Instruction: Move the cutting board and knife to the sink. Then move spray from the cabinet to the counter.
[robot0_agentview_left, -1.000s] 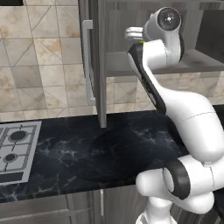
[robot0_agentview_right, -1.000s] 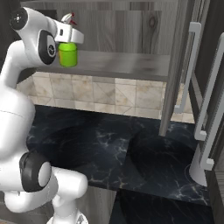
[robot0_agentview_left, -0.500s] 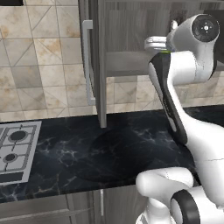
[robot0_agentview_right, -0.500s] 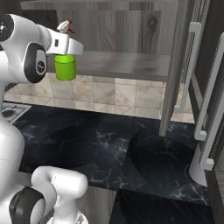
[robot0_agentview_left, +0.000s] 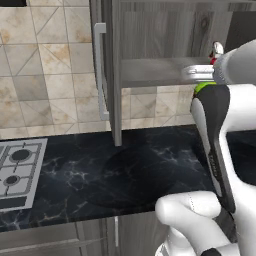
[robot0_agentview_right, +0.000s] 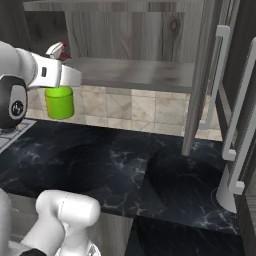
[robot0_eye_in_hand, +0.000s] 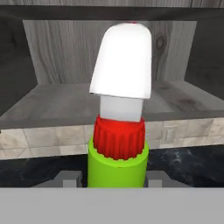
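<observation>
On my left base feed I saw a silver gas hob (robot0_agentview_left: 17, 172) with two dark burners at the left edge. Behind it ran a wall of beige stone tiles (robot0_agentview_left: 47, 70). Lower cabinet fronts (robot0_agentview_left: 75, 239) showed along the bottom.

Spray (robot0_agentview_right: 59, 102) carried lower, apparently outward.

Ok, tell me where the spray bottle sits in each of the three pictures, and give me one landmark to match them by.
Left base view: the spray is a green sliver at the right edge, behind the white arm.
Right base view: upper left, green body hanging below the end effector, above the counter.
Hand view: centre, nozzle top towards the camera.
Shared landmark: the cabinet shelf, just behind the bottle.
</observation>
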